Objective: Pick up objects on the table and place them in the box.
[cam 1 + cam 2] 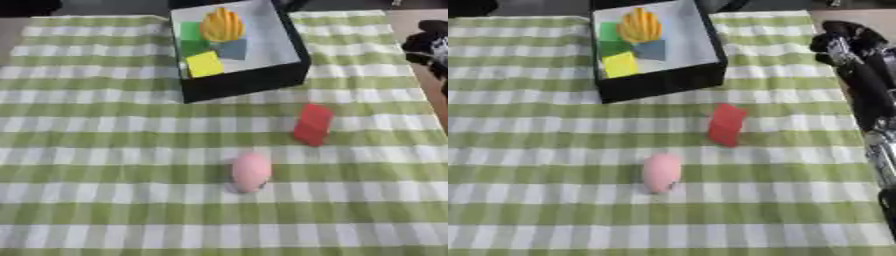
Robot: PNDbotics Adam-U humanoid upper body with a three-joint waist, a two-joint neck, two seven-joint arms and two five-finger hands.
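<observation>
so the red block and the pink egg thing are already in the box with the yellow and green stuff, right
No. The red block and the pink egg-shaped thing lie on the checked cloth, outside the box; the left eye view shows it. The yellow and green things are inside.

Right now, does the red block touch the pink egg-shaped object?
Apart. The left eye view shows a plain stretch of checked cloth between the red block and the pink egg-shaped object, which lies nearer the camera.
</observation>
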